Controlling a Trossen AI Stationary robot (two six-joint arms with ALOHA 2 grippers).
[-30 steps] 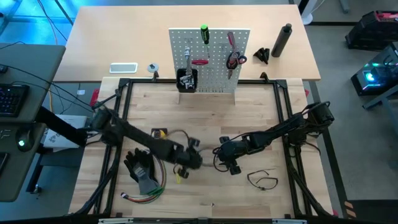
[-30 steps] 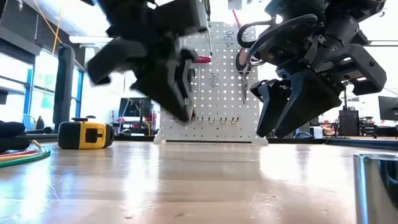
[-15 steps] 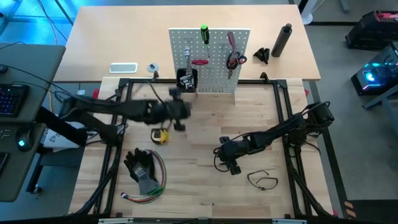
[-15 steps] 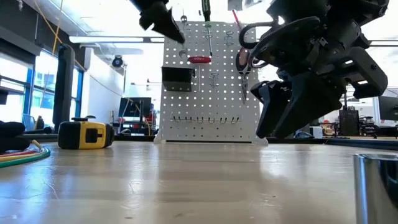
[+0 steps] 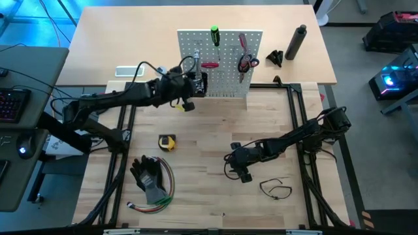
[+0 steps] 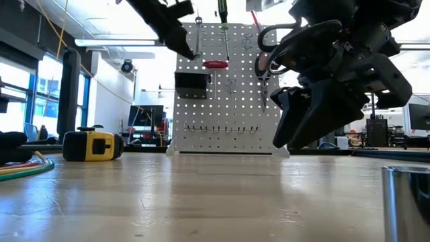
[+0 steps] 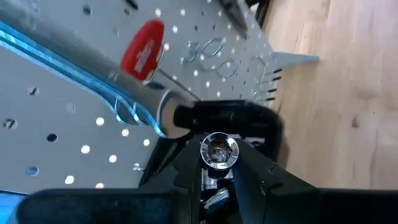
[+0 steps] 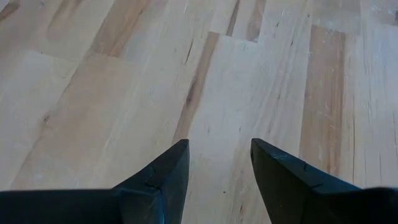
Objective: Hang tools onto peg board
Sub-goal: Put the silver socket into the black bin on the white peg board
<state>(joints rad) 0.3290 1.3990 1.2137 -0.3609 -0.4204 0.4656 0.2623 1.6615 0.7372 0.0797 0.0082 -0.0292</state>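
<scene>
The white peg board (image 5: pixel 225 78) stands upright at the table's far side, with a small black bin (image 5: pixel 197 83) on its front. On it hang a green-handled screwdriver (image 5: pixel 214 34), a red-handled tool (image 5: pixel 210 65) and red-handled pliers (image 5: pixel 245 62). My left gripper (image 5: pixel 190 79) is at the board's left part, by the bin, shut on a small silver metal bit (image 7: pixel 219 151). My right gripper (image 5: pixel 243 171) is open and empty low over the table's middle right. A yellow tape measure (image 5: pixel 167 141) and a pair of black-framed glasses (image 5: pixel 275 188) lie on the table. My left gripper pinches the small round silver bit (image 7: pixel 219 151) between its two fingertips (image 7: pixel 186 171), one on each side. The bit is lifted clear of the table, in front of the peg board and close to the black bin (image 7: pixel 230 118).
Black gloves (image 5: pixel 147 175) and a bundle of coloured wires (image 5: pixel 160 199) lie at the near left. Behind the board on the far table stand a dark bottle (image 5: pixel 297 42), a small black object (image 5: pixel 275 59) and a phone (image 5: pixel 129 71). A metal cup (image 6: pixel 406 202) stands close to the low camera.
My left gripper has risen from the table's middle and gone toward the far edge, up to the peg board's left part by the black bin. My right gripper has kept still.
</scene>
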